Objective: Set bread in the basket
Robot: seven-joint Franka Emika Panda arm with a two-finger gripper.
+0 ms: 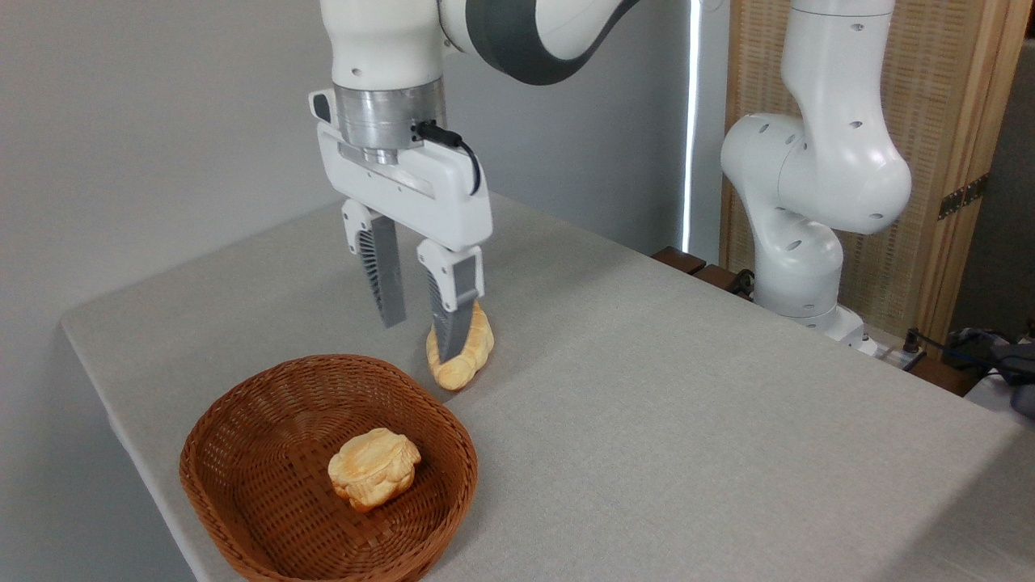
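The bread is lying inside the basket, a little right of its middle, browned top facing up; the basket is sitting near the front left corner of the table; the gripper is hanging above and behind the basket's far rim, fingers pointing down and parted, gripping nothing; below one of its fingers a longer pale roll is lying on the table, clear of the basket; the arm is standing at the table's far right edge.
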